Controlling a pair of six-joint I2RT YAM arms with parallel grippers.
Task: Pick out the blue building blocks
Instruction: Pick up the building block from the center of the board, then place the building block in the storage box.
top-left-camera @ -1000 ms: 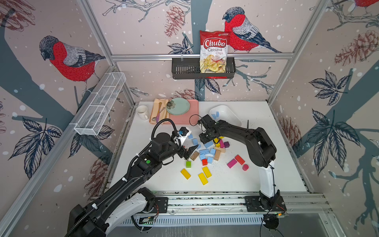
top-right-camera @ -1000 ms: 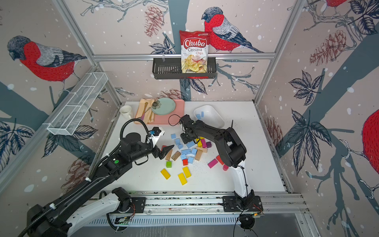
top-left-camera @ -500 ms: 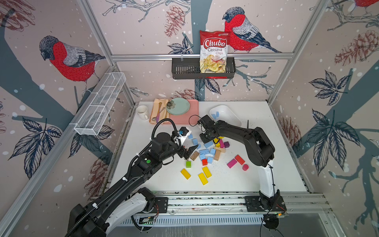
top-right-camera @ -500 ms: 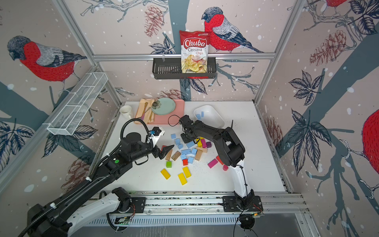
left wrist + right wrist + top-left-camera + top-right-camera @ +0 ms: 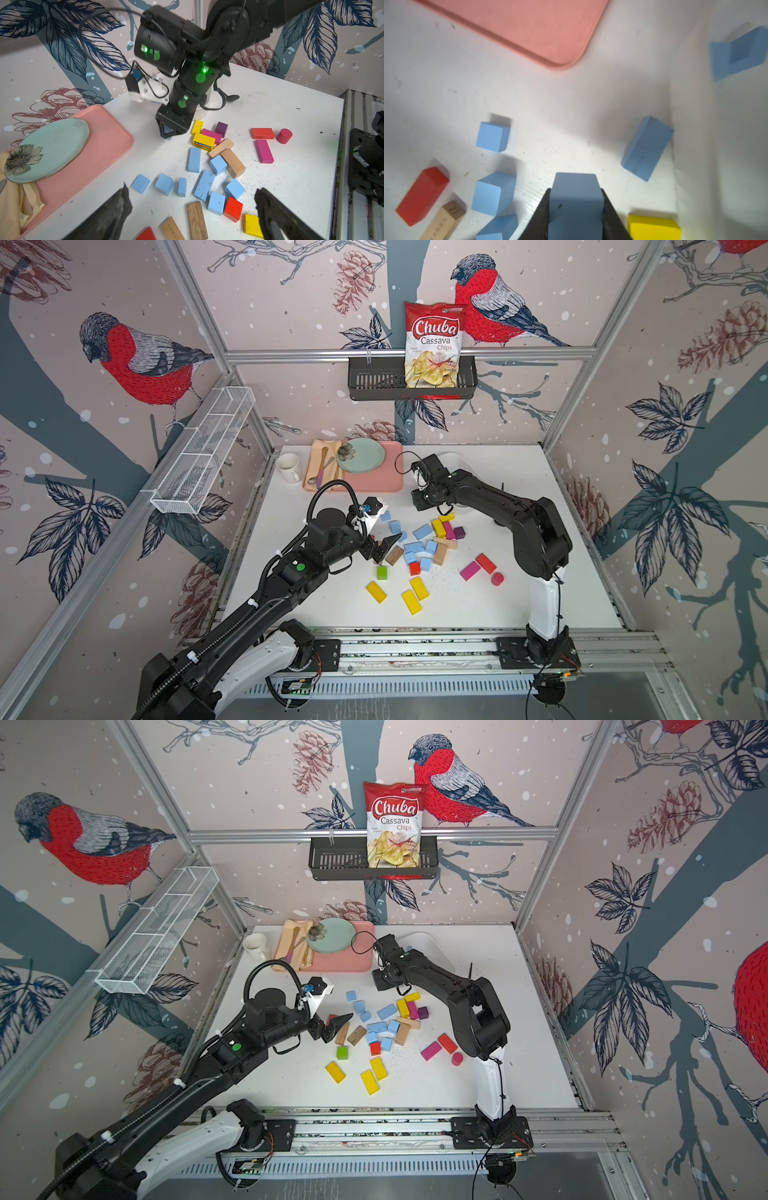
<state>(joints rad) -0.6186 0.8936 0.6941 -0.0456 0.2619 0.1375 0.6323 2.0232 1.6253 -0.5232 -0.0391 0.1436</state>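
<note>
Several blue building blocks (image 5: 423,531) (image 5: 386,1011) lie loose among other colours at mid-table. In the left wrist view they show as cubes and bars (image 5: 204,185). My right gripper (image 5: 422,499) (image 5: 380,982) (image 5: 575,191) stands at the far edge of the pile, shut on one blue block (image 5: 576,203). Another blue bar (image 5: 646,148) lies beside the white bin's wall (image 5: 695,124), and a blue block (image 5: 737,54) rests inside the bin. My left gripper (image 5: 380,549) (image 5: 336,1025) (image 5: 191,193) hangs open over the near left side of the pile, holding nothing.
A pink tray (image 5: 374,485) with a green plate (image 5: 360,455) and a mug (image 5: 289,467) stand at the back left. The white bin (image 5: 457,458) is partly hidden behind the right arm. Yellow (image 5: 417,588), magenta (image 5: 470,570), red (image 5: 485,563) and wooden (image 5: 394,556) blocks lie around.
My right gripper's jaws have closed on a blue block at the pile's far edge. The left arm has not moved.
</note>
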